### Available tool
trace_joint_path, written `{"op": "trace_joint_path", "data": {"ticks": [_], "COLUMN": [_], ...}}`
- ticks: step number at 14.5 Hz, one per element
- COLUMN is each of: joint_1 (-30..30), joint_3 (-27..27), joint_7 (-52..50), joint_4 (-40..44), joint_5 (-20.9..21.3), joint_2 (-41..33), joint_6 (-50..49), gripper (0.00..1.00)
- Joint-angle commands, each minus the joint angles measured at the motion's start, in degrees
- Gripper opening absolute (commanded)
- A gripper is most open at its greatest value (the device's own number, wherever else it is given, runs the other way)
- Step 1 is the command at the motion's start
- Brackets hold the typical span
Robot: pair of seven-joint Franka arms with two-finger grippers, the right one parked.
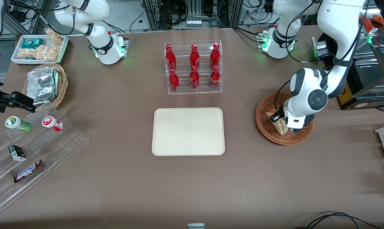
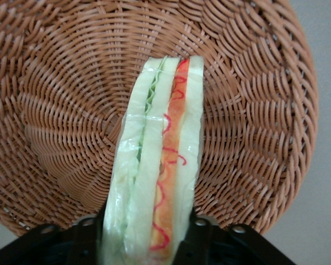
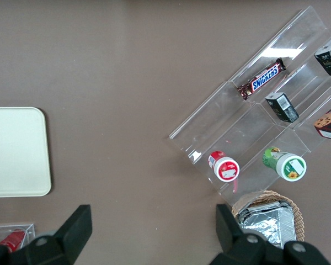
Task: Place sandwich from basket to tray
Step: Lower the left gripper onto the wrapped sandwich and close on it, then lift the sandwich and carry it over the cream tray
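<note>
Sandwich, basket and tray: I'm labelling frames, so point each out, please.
sandwich (image 2: 154, 182), left wrist view, orange filling edge.
basket (image 1: 262, 119), front view, woven rim.
tray (image 1: 188, 131), front view, bare centre.
gripper (image 1: 282, 124), front view, at the sandwich.

The front view looks steeply down on the whole table (image 1: 115, 178) from high at its near edge, facing both arm bases. The left wrist view looks down from very near, past the gripper (image 2: 149, 243), with the sandwich (image 2: 157, 165) between its fingers over the basket (image 2: 60, 99); the front view shares that basket (image 1: 262, 118). The right wrist view looks straight down from higher, sharing the tray (image 3: 16, 152) (image 1: 188, 131) and the clear stepped stand (image 3: 265, 110) (image 1: 36, 152) with the front view.
</note>
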Motion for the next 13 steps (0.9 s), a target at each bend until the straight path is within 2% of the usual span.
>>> {"op": "trace_joint_path", "data": {"ticks": [1, 3, 5, 7, 10, 13], "joint_1": [0.2, -0.5, -4.2, -8.8, -19.0, -25.6], "joint_3": [0.1, -0.2, -1.2, -1.7, -1.5, -1.5], "joint_7": [2.5, 3.1, 2.4, 2.1, 1.3, -5.5], "joint_4": [2.2, 9.1, 15.9, 19.3, 28.6, 36.5], "joint_5": [-0.4, -0.4, 0.3, 0.2, 2.3, 5.0], "joint_2": [-3.8, -4.1, -3.4, -1.6, 6.7, 13.5], "joint_6": [-4.3, -12.2, -18.5, -18.3, -18.4, -18.4], "gripper": [0.09, 0.09, 0.11, 0.11, 0.11, 0.13]}}
